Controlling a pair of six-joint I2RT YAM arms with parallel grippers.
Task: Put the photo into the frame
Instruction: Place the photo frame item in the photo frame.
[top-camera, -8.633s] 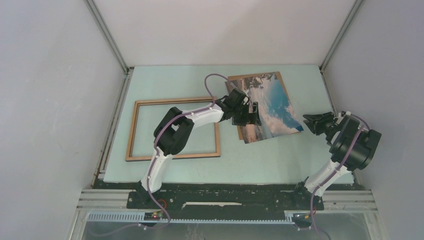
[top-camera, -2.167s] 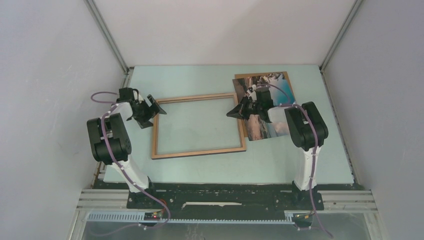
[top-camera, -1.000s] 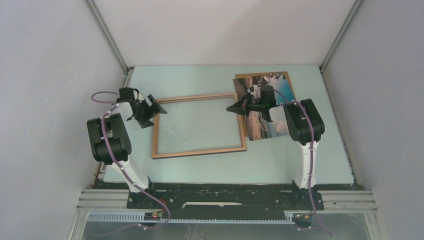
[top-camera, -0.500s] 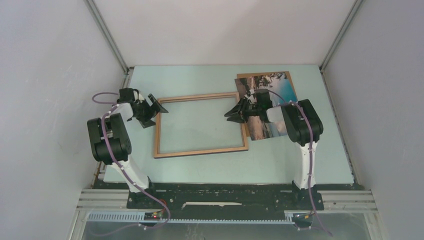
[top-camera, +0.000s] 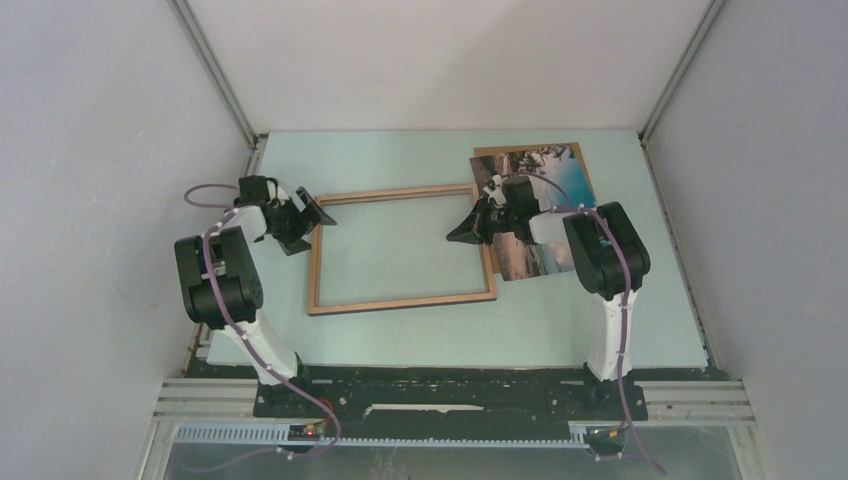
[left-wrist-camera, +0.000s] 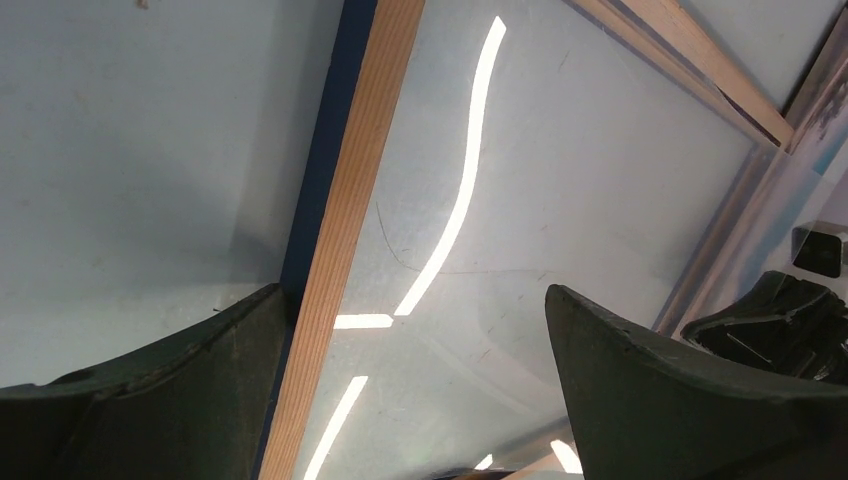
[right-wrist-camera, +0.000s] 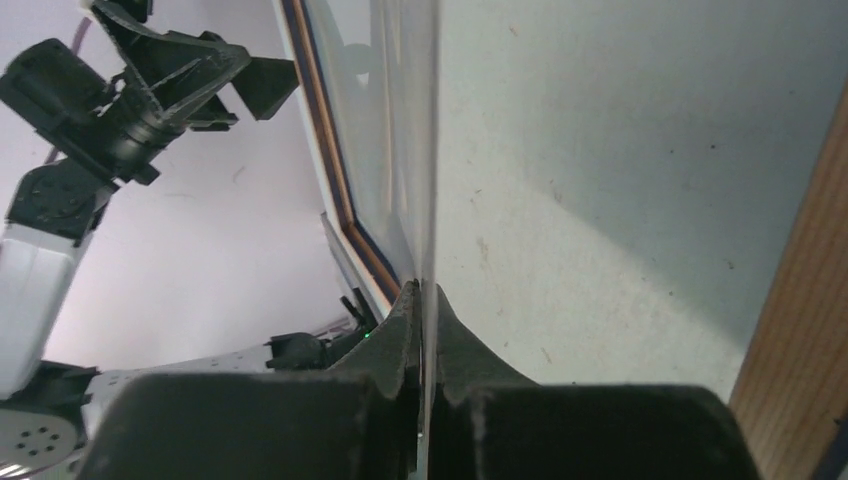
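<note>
Photo (top-camera: 555, 185) lies face up on the brown backing board (top-camera: 520, 149) at the counter's far right, not yet in the frame (top-camera: 400, 300), which has slid slightly rightward. The right gripper (top-camera: 458, 233) just reopened and re-closed, and its jaws now pinch the clear pane (right-wrist-camera: 436, 150) by the frame's right rail. The left gripper (top-camera: 318, 215) waits with its jaws spread at the left rail. The frame likely is still being readied.

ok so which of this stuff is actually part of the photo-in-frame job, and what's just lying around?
Job:
- photo
- frame
- thin clear sheet at the frame's right rail
- right pincer, shut on that sheet
- left pincer, open at the frame's far-left corner
- brown backing board, under the photo

Lying about:
- nothing
</note>
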